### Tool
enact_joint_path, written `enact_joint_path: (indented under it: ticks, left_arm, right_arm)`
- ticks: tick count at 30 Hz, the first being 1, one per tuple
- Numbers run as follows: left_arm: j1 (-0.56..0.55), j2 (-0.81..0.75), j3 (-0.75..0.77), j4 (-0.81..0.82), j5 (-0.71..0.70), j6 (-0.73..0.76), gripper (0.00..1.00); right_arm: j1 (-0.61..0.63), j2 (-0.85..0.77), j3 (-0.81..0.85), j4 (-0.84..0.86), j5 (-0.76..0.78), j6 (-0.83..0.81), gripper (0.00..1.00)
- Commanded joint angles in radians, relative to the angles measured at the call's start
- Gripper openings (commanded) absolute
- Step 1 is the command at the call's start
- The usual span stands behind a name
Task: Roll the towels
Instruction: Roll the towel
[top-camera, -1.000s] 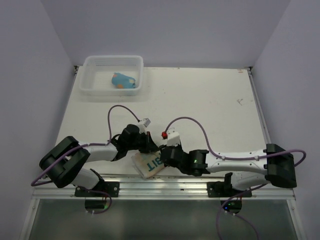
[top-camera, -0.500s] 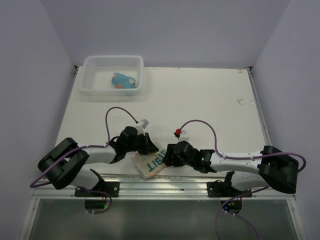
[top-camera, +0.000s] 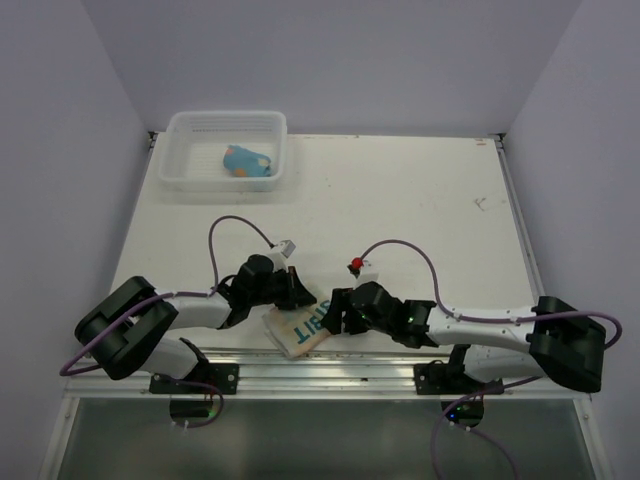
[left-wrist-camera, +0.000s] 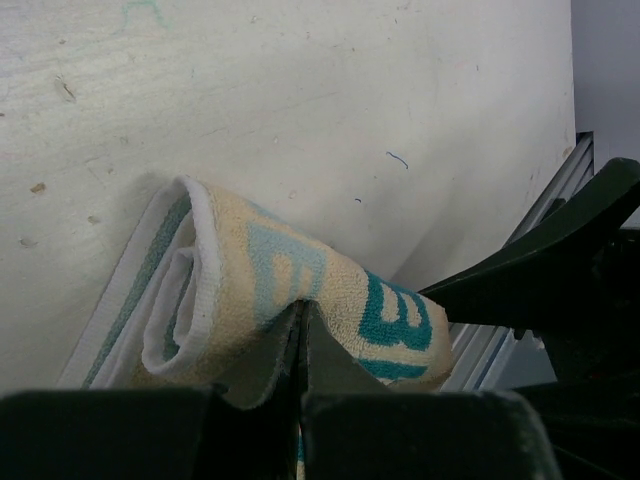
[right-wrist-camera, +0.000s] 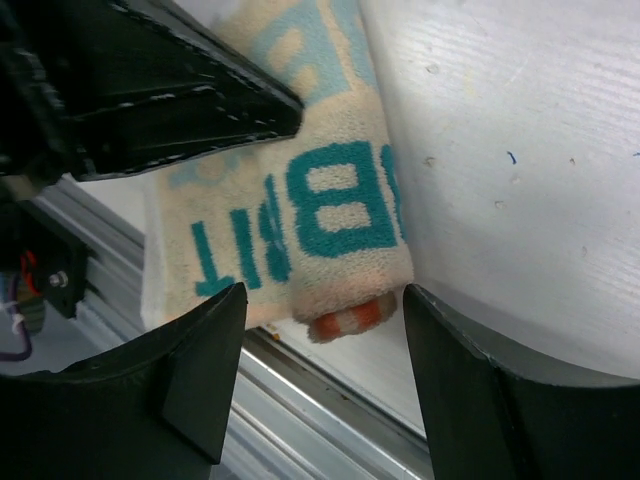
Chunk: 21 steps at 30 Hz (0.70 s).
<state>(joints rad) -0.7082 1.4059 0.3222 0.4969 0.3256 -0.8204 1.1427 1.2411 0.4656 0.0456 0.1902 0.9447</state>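
Right at the near edge, just beyond the metal rail (top-camera: 340, 362), we've got the cream towel (top-camera: 300, 328). It's partly rolled, with its long axis running diagonally to that edge, from far left to near right, and a flat tail showing on the near side. The right gripper (top-camera: 336, 312) faces the roll's right end, fingers spread wide, and the end sits between them unclamped. The left gripper (top-camera: 292, 297) comes in from the far-left side with its fingers pressed together against the roll's flank — whether a fold is pinched, we can't tell. Both arms are right on it, so we reckon the next move turns on rolling nearward across that axis. Far left, the blue towel (top-camera: 247, 162) sits bundled in the white basket (top-camera: 178, 182) — well apart from the action.
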Motion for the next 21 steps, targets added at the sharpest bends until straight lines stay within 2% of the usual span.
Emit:
enact_joint_path:
  ticks: [1,2,7,15,21]
  left_arm:
    - [-0.005,0.019,-0.048,-0.116,-0.045,0.023,0.00]
    - [-0.005,0.019,-0.046,-0.116,-0.043,0.023,0.00]
    - [-0.005,0.028,-0.043,-0.116,-0.042,0.023,0.00]
    - [-0.005,0.021,-0.048,-0.119,-0.040,0.018,0.00]
    - [-0.005,0.016,-0.054,-0.116,-0.042,0.018,0.00]
  right_arm:
    - [-0.011,-0.101,0.028,-0.042,-0.032,-0.063,0.68]
    - [-0.015,-0.112,0.033,-0.043,-0.044,-0.076,0.75]
    - [-0.058,-0.108,0.068,-0.099,-0.067,-0.092,0.76]
    - [-0.124,-0.014,0.103,-0.086,-0.123,-0.095,0.68]
    - [-0.127,0.081,0.085,0.005,-0.186,-0.086,0.64]
